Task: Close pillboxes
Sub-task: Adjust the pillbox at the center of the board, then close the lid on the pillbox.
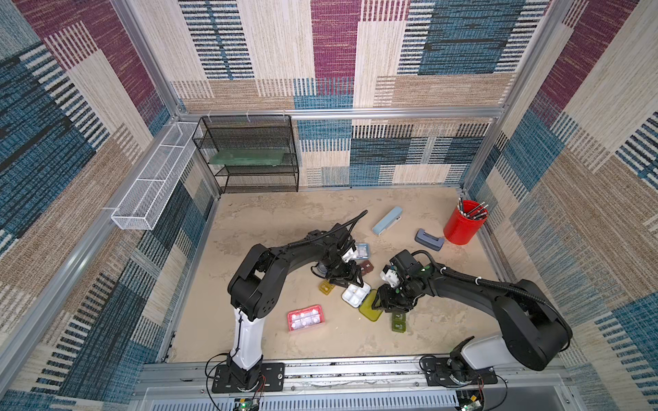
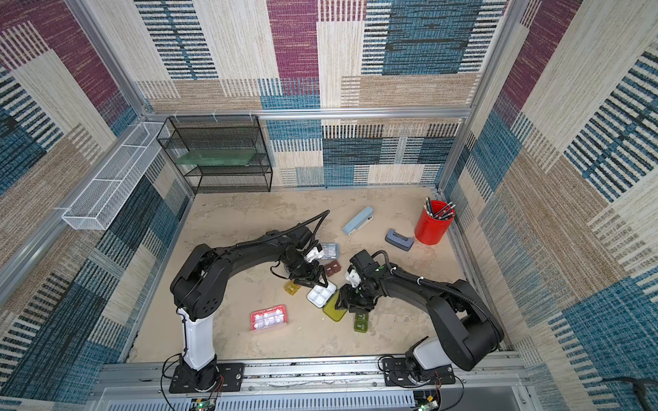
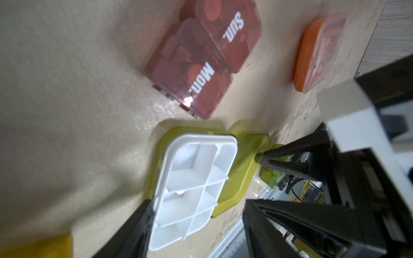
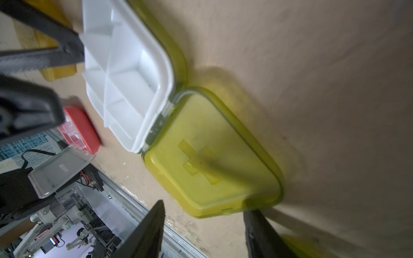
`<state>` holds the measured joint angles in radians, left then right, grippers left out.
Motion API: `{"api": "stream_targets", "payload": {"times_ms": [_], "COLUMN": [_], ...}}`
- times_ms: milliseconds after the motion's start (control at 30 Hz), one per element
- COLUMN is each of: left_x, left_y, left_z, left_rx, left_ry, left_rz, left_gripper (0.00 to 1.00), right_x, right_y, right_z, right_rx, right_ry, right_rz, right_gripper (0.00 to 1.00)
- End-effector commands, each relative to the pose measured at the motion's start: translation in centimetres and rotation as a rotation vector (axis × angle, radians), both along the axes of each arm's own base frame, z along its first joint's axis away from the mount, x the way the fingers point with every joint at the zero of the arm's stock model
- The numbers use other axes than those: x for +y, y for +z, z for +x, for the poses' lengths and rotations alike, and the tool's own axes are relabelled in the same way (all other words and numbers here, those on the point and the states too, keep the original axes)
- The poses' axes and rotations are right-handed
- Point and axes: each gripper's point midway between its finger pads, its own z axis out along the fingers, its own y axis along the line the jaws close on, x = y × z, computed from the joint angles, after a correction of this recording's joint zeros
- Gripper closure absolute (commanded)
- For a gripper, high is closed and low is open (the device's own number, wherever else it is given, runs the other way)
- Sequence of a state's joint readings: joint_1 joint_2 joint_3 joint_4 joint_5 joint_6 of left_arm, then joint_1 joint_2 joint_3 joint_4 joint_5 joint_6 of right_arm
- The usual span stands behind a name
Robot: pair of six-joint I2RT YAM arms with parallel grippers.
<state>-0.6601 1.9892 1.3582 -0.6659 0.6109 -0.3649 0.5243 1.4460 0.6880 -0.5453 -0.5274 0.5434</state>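
Near the wide right pincer [image 4: 204, 206], only its wrist view shows the lid cross [image 4: 199, 164].

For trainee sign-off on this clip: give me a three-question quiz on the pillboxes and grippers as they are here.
1. True or false: the yellow-green lid lies open beside the white tray.
2. Which days are printed on the brown box? A) MON, SUN B) TUE, WED C) FRI, SAT
3. Which gripper is at the lid's free edge?
Key: 1 true; 2 A; 3 the right gripper.
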Motion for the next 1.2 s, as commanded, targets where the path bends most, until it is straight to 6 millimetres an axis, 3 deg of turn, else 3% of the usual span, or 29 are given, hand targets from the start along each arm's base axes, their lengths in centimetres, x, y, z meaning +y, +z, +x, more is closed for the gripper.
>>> {"api": "stream_targets", "payload": {"times_ms": [0,433,900,1167], "left_x": [0.2,1.6,2.3,2.0], "left_y": [-0.3,-1.2,-2.3,-2.1], "left_z": [-0.6,-1.2,-1.7,-1.6], "left_rx": [0.021,0.014,0.016,0.015], "left_ry": [0.008,0.033,0.023,0.017], "left_rz": [0.012,0.07,0.097,0.086], "left_gripper": [0.34,0.39,0.44,0.46], "right_x": [0.8,-2.7,-1.2,0.4], "right_y": [1.1,0.3,0.0,2.7], "right_z": [1.5,2.9,3.4,3.9], "right_rx": [-0.067,-0.07,-0.069,-0.142], "right_ry": [-0.002,-0.115,-0.1,-0.068], "right_rz": [0.093,0.023,0.112,0.231], "right_gripper": [0.41,0.39,0.4,0.4]}}
